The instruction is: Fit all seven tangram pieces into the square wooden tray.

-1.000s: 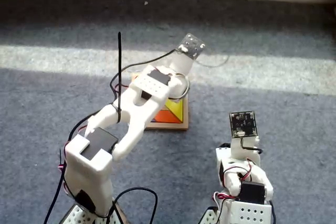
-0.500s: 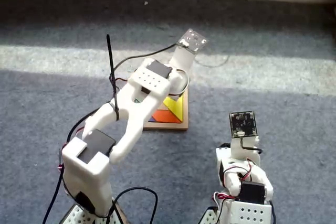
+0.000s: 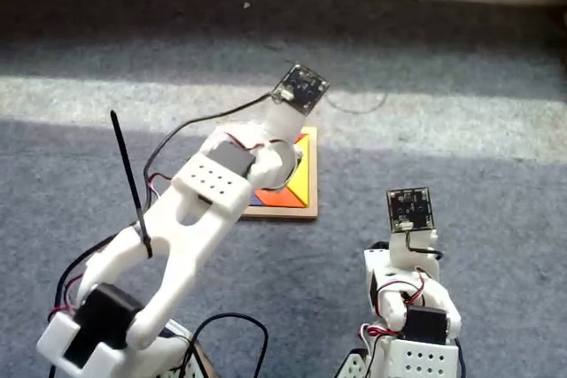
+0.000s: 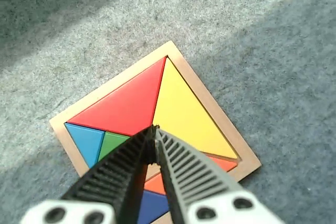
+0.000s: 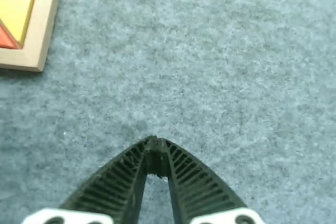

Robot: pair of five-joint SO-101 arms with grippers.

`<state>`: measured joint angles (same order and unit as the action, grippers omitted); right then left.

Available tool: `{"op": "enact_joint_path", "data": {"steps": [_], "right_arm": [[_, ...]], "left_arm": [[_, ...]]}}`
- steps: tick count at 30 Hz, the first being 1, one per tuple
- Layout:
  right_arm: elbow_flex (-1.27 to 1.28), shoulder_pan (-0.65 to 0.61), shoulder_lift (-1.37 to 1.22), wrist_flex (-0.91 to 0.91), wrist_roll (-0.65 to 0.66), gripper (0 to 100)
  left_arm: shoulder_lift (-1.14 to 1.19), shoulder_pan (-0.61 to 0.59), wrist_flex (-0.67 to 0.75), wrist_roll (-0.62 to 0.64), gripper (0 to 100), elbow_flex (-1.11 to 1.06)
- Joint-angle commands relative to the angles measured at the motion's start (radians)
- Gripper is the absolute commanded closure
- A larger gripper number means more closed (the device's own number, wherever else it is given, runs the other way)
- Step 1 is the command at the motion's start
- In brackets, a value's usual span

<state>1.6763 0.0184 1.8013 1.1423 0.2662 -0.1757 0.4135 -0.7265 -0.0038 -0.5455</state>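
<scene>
The square wooden tray (image 4: pixel 212 114) lies on the grey carpet with coloured pieces set flat in it. A large red triangle (image 4: pixel 126 106) and a large yellow triangle (image 4: pixel 184 114) meet at the tray's middle. Beside them sit a blue triangle (image 4: pixel 84 140), a green piece (image 4: pixel 111 144), an orange piece (image 4: pixel 157 183) and a dark blue piece (image 4: pixel 152 205). My left gripper (image 4: pixel 154 129) is shut and empty, held above the tray's centre. In the high view the left arm (image 3: pixel 217 188) covers most of the tray (image 3: pixel 288 213). My right gripper (image 5: pixel 152 141) is shut and empty over bare carpet.
One corner of the tray (image 5: pixel 37 35) lies off to the side of the right gripper. The right arm (image 3: pixel 409 258) stands folded near the front, to the right of the tray. A faint curved mark shows on the carpet behind the tray.
The left arm has drawn back and swung left, its wrist now higher over the tray, uncovering the tray's right side. The right arm has not moved.
</scene>
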Motion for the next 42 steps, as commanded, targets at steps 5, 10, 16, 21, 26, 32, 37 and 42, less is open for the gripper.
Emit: {"op": "enact_joint_path", "data": {"steps": [5,10,16,21,26,32,37,42], "right_arm": [[0.047,0.010,0.018,-0.007,0.009,98.8],[0.047,0.012,0.018,-0.007,0.009,98.8],[0.053,0.012,0.018,-0.028,0.009,98.8],[0.054,0.012,0.018,-0.045,0.009,98.8],[0.054,0.012,0.018,-0.045,0.009,98.8],[0.054,0.012,0.018,-0.044,0.009,98.8],[0.054,0.013,0.018,-0.044,0.009,98.8],[0.054,0.013,0.018,-0.044,0.009,98.8]], "left_arm": [[-0.286,-0.047,0.141,0.003,99,-0.197],[-0.441,-0.084,0.235,0.003,99,-0.326],[-0.596,-0.124,0.253,0.005,99,-0.410],[-0.782,-0.173,0.253,0.006,99,-0.513],[-1.059,-0.222,0.252,0.006,99,-0.668],[-1.346,-0.265,0.199,0.006,99,-0.812],[-1.506,-0.291,0.066,0.005,99,-0.855],[-1.620,-0.320,-0.023,0.005,99,-0.918]]}}
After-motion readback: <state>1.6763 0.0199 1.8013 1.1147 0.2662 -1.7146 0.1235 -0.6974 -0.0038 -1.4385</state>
